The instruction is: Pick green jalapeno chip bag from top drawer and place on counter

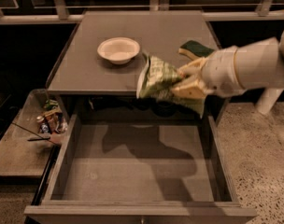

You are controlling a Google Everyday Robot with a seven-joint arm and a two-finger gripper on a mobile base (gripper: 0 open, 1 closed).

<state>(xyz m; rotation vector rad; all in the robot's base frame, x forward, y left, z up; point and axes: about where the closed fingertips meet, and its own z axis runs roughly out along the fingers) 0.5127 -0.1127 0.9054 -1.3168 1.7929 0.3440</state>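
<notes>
My gripper (pixel 188 80) is shut on the green jalapeno chip bag (pixel 157 78) and holds it in the air above the counter's front edge, right of middle. The bag is olive-green, crinkled, its white end pointing left. The arm comes in from the right. The top drawer (pixel 137 164) stands pulled out below, its flat grey bottom bare. The counter (pixel 90 62) is the grey cabinet top behind and under the bag.
A white bowl (pixel 118 49) sits on the counter left of the bag. A green-and-yellow sponge (pixel 194 48) lies at the counter's right, partly behind my gripper. A low side tray (pixel 16 153) with clutter (pixel 51 120) stands at the left. Speckled floor lies to the right.
</notes>
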